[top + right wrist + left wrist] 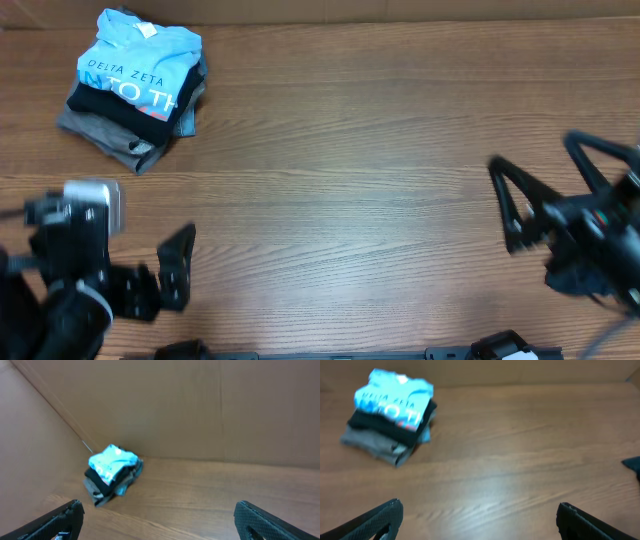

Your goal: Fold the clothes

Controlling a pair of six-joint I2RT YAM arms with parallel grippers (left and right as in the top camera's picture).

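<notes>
A stack of folded clothes point(135, 85) lies at the table's far left corner, with a light blue "DELTA ZETA" shirt on top and black and grey garments under it. It also shows in the left wrist view point(390, 415) and the right wrist view point(112, 472). My left gripper point(185, 290) is at the near left, open and empty, with its jaws wide apart over bare wood point(477, 515). My right gripper point(535, 155) is at the right side, open and empty point(157, 512), and faces the stack from far off.
The wooden table point(350, 180) stretches between the two arms. A brown cardboard wall point(200, 405) runs along the back and left edges. A bit of dark cloth on the table shows at the edge of the left wrist view.
</notes>
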